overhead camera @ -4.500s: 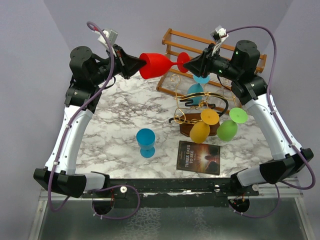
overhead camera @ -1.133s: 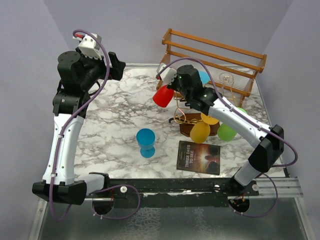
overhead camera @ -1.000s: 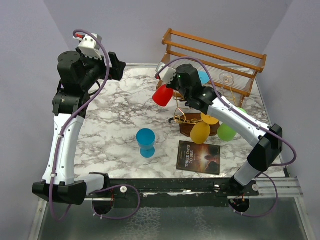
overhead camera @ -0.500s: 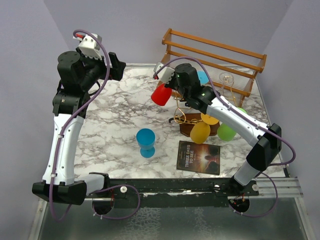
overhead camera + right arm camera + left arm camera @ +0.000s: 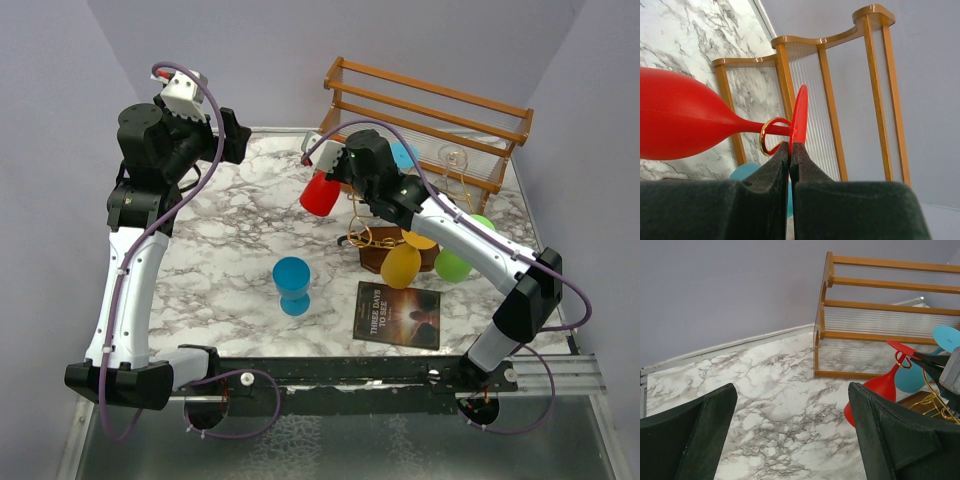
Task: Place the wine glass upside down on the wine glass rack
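Note:
The red wine glass [image 5: 320, 193] hangs tilted, bowl down and to the left, foot up. My right gripper [image 5: 790, 147] is shut on the rim of its foot [image 5: 800, 117]. A gold wire loop [image 5: 771, 136] of the wine glass rack [image 5: 368, 238] curls around the stem just below the foot. The left wrist view shows the same red wine glass [image 5: 880, 390] and gold wire loop [image 5: 901, 359]. My left gripper [image 5: 790, 435] is open and holds nothing, raised at the back left, well clear of the glass.
Yellow [image 5: 400, 263], green [image 5: 455, 262] and teal [image 5: 405, 154] glasses hang on the wine glass rack. A blue glass [image 5: 292, 285] stands on the marble table [image 5: 230, 230] and a book [image 5: 398, 314] lies near the front. An orange wooden slatted shelf [image 5: 430, 105] stands at the back right.
My right gripper has carried the red glass down and a little to the front beside the rack. The left arm has moved away to the left.

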`<state>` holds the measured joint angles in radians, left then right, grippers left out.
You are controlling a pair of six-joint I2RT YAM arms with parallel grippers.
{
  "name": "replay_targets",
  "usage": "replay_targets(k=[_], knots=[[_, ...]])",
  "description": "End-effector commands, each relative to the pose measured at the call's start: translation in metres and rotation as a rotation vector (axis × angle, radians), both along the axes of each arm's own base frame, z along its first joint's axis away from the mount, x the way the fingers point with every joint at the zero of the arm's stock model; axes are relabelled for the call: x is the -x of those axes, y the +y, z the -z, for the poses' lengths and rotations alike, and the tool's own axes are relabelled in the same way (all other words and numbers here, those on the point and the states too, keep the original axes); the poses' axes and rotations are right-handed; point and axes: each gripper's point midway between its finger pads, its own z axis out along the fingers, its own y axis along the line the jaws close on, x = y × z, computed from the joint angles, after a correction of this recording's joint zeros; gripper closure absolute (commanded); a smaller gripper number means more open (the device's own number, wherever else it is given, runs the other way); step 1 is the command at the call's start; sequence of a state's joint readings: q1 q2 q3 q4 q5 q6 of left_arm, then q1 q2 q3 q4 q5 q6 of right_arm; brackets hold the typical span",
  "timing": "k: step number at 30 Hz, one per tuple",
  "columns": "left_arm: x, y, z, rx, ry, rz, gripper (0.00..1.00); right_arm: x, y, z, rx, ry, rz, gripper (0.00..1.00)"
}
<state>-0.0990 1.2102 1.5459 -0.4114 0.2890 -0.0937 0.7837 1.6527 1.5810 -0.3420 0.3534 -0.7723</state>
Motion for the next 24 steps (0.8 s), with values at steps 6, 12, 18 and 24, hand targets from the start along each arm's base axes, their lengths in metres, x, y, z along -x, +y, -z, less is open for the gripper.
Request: replay_targets(k=[6,12,18,24], knots=[[-0.003,0.011,-0.002,-0.05,-0.042,-0.044,0.03,0.016,0.015,-0.01,-0.004,-0.011,-0.076,0.94],[-0.004,0.014,0.004,-0.073,-0.04,-0.053,0.03,0.02,0.017,-0.006,0.011,0.0,-0.086,0.92],[-0.006,0.016,0.008,-0.091,-0.04,-0.061,0.03,0.023,0.019,-0.002,0.017,0.011,-0.097,0.9],[-0.008,0.016,0.012,-0.1,-0.038,-0.06,0.03,0.027,0.022,0.001,0.01,0.034,-0.111,0.87]])
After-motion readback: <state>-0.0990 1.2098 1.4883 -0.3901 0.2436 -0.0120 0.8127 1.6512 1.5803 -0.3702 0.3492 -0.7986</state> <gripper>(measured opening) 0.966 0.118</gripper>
